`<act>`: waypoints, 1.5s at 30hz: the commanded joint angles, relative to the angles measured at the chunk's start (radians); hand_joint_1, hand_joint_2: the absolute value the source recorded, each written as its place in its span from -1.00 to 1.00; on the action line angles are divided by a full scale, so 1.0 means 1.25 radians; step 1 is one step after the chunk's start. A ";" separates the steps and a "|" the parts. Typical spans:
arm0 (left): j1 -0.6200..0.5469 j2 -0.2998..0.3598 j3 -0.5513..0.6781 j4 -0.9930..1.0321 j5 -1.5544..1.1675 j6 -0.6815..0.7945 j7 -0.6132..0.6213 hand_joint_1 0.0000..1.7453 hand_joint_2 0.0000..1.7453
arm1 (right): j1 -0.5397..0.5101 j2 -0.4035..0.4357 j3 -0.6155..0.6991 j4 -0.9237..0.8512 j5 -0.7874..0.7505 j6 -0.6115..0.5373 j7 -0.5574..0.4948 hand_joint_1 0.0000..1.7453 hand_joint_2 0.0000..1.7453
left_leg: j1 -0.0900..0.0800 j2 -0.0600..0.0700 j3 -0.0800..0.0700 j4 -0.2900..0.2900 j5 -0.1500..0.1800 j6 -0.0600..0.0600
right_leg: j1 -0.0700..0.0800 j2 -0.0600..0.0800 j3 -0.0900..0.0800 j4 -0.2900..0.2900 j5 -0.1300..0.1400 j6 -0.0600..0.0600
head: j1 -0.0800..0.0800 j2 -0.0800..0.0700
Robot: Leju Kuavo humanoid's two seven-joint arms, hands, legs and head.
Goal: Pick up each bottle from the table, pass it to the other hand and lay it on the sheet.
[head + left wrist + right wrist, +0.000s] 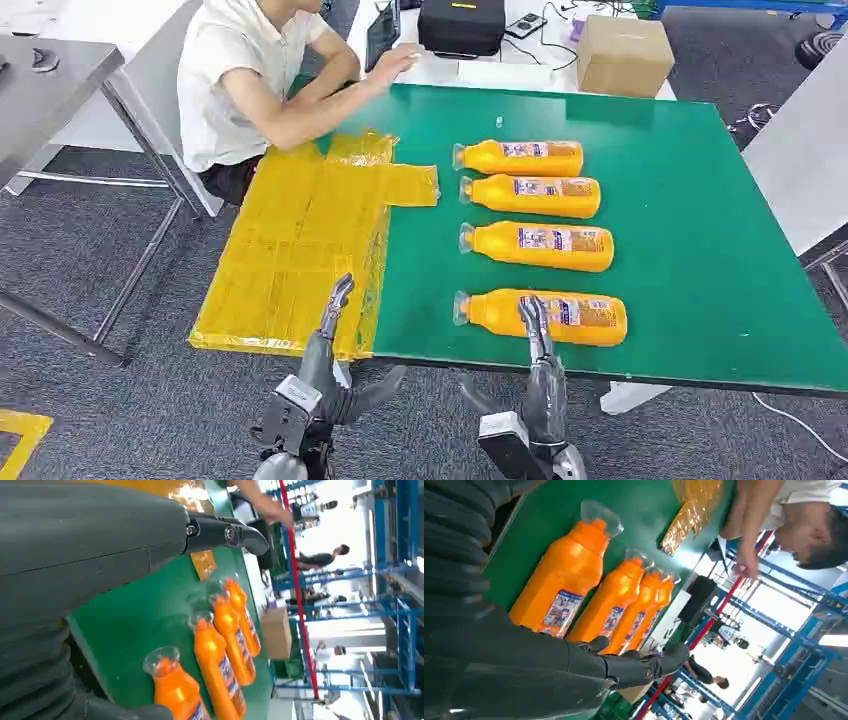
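**Four bottles lined up on green table**

A green table [700, 250] fills the frame's centre, with a yellow sheet [300, 250] at its left. Four orange bottles [540, 245] are laid right of centre. The left hand [335, 305] and right hand [537, 325] are held open, empty, at lower centre.

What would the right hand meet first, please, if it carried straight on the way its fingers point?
Most likely the nearest orange bottle: the right hand points across it in the head view. Its height above the bottle is hard to judge.
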 commanded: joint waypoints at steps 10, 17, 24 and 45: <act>-0.039 0.003 -0.024 0.075 -0.033 -0.014 0.013 -1.00 1.00 | -0.011 -0.061 -0.089 0.036 0.210 -0.004 0.084 -1.00 1.00 | 0.001 -0.001 0.004 -0.001 -0.001 -0.001 | 0.001 -0.001 0.004 -0.001 -0.001 -0.001 | 0.000 0.000; -0.045 -0.005 -0.025 0.086 -0.040 -0.030 0.016 -1.00 1.00 | -0.006 -0.068 -0.174 0.018 0.321 -0.004 0.089 -1.00 1.00 | 0.000 -0.002 0.004 -0.002 -0.001 -0.001 | 0.000 -0.002 0.005 -0.002 -0.001 -0.001 | 0.000 0.000; -0.101 -0.032 -0.065 0.146 -0.037 -0.076 0.021 -1.00 1.00 | -0.126 -0.205 -0.262 0.164 0.602 -0.004 0.216 -1.00 1.00 | -0.001 -0.002 0.005 -0.001 -0.001 -0.001 | -0.001 -0.001 0.006 -0.002 -0.001 -0.001 | 0.000 0.000; -0.118 -0.024 -0.112 0.147 -0.006 -0.098 0.025 -1.00 1.00 | -0.342 -0.232 -0.131 0.498 0.608 0.030 0.282 -1.00 1.00 | 0.000 0.002 0.004 -0.001 0.000 0.000 | 0.000 0.002 0.004 -0.002 0.001 0.000 | 0.000 0.000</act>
